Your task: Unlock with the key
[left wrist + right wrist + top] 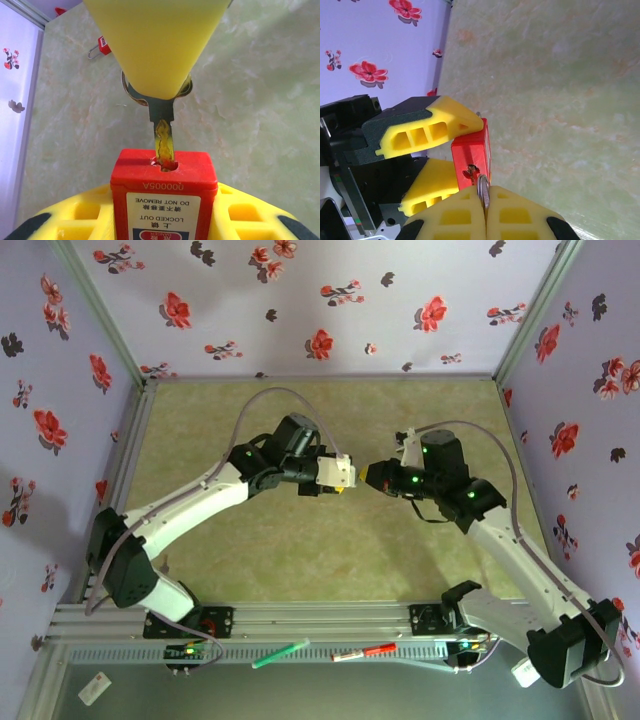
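The left gripper [341, 476], partly open, clamps the padlock [164, 175]; the right gripper [484, 212], closed tight, pinches the key [161, 125], tip in the keyhole [168, 164]

Right gripper [485, 201], yellow fingers pressed together on the silver key [483, 192], whose blade meets the keyhole of the red padlock [475, 160]. Left gripper [466, 147] clamps the padlock between two yellow fingers, one on each side. Beyond lies the green marbled table [560, 90], bordered by a flowered wall [380, 45].
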`<state>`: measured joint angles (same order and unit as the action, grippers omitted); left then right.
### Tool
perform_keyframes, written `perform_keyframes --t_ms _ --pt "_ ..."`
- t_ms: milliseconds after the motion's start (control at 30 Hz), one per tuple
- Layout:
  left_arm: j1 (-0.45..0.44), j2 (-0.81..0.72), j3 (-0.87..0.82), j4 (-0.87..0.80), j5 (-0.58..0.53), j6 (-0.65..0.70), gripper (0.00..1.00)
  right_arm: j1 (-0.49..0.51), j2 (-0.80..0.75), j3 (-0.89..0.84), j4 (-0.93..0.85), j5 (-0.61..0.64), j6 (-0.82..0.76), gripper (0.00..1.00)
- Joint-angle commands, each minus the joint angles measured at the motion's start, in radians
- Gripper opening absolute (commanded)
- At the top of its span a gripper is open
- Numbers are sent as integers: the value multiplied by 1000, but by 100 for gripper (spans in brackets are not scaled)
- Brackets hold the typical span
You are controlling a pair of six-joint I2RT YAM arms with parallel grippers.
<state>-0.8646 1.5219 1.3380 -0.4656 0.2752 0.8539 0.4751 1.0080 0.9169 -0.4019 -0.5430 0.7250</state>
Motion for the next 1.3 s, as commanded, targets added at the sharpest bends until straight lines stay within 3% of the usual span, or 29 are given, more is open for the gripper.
perform_keyframes --t_ms 0,100,200,267,400,567,833,967,1133,1267 --pt "-13 -3 68 62 115 -58 0 24 4 -1 -15 30 -69 0" --pt "-20 -5 68 76 115 -65 0 31 12 6 -24 36 -86 0" --pt "-54 -11 31 158 14 -48 0 33 36 17 -32 31 -66 0" --pt "-76 -19 -12 236 -49 -36 0 33 40 1 13 21 -17 0" --pt "-86 -30 -37 299 -55 -63 0 34 47 -43 123 -10 97 0" --pt "-86 -27 6 245 31 -112 0 47 35 -54 114 20 26 0" --pt "-68 -14 85 127 214 -190 0 74 -3 -43 -8 82 -277 0" --pt "-60 -27 78 138 236 -206 0 74 -17 -46 -17 76 -334 0" --pt "-65 -50 16 263 158 -229 0 74 33 -29 7 32 -226 0" --pt "-67 -85 -66 454 114 -283 0 74 59 -84 158 -31 -37 0"
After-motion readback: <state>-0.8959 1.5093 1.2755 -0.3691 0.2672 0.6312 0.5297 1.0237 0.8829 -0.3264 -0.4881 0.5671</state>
